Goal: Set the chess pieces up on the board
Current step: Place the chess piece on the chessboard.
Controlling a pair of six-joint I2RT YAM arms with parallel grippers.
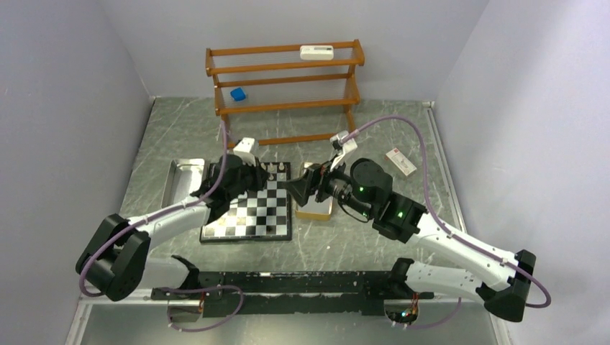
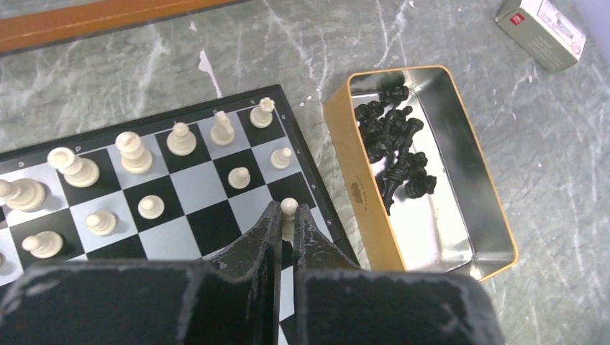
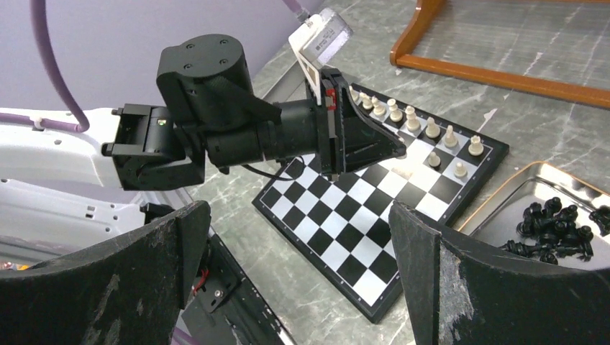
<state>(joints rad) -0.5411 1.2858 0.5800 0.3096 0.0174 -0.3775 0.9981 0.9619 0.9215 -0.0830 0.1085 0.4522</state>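
Marble tabletop (image 1: 360,244), one board (image 1: 266,210), two tins (image 2: 360,194), left hand (image 2: 288,214) pinching cream pawn (image 2: 288,207), right hand (image 3: 298,210) released.

The left gripper (image 1: 260,178) is over the far rows of the board (image 1: 266,213).

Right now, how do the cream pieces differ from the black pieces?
The cream pieces stand upright on the board; the black pieces lie heaped in a tin beside it. The cream pieces sit one per square, apart; the black pieces touch and overlap. One cream pawn sits between the left gripper's shut fingertips; no black piece is gripped. Both are tiny chess figures.
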